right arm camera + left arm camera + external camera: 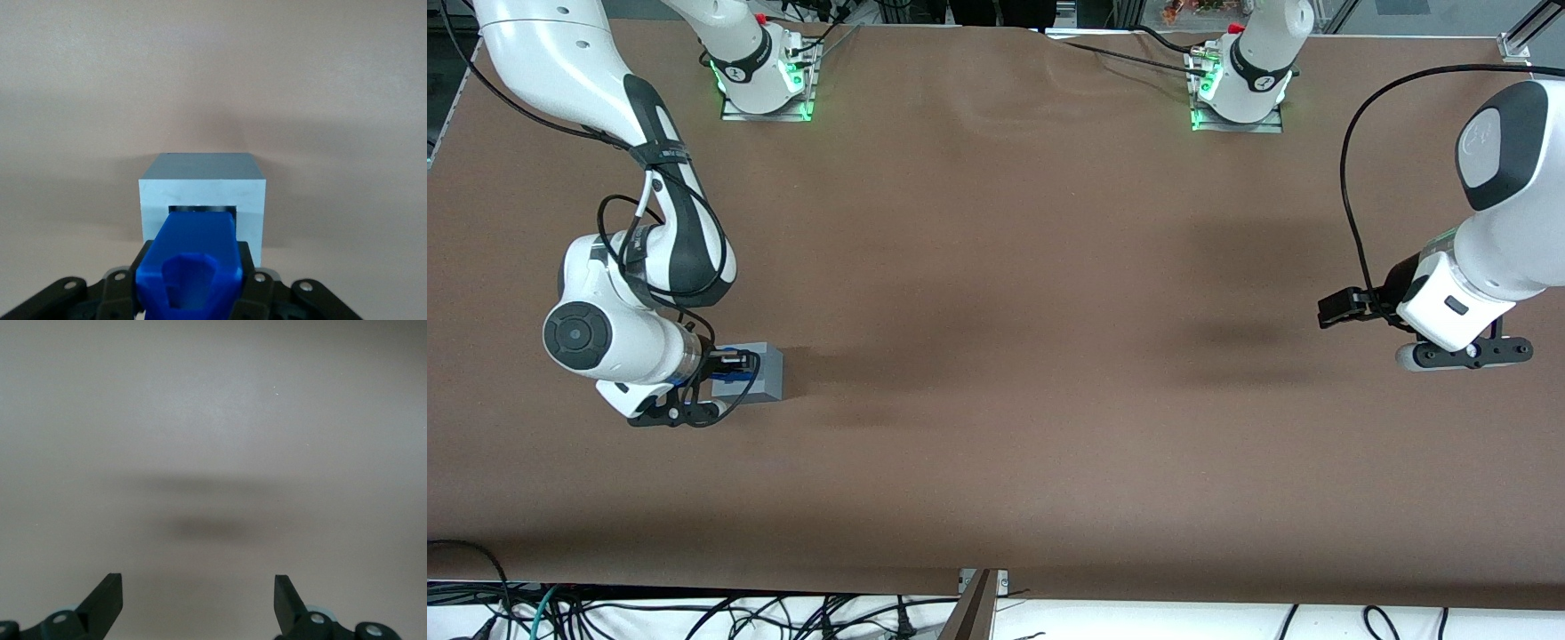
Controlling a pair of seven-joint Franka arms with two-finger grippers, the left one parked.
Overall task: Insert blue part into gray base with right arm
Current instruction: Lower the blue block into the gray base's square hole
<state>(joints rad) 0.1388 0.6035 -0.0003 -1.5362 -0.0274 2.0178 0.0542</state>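
1. My gripper, the black two-finger one on my right arm (white with black joint sections), hangs low over the brown table toward the working arm's end.
2. My fingers are clamped on the small bright blue plastic part, one on each flank, with its hollowed end facing my wrist camera.
3. The light gray plastic cube base stands on the table directly under my gripper, and in the front view my wrist and fingers cover a good part of it.
4. The leading end of the blue part sits at the square recess of the base; the dark edge of that opening shows just above the blue block in the wrist view. How deep it reaches inside I cannot tell.
5. In the front view only a sliver of the blue part peeks out between my fingers, against the gray base.
6. The base sits squarely, not tilted, with bare table all round it.
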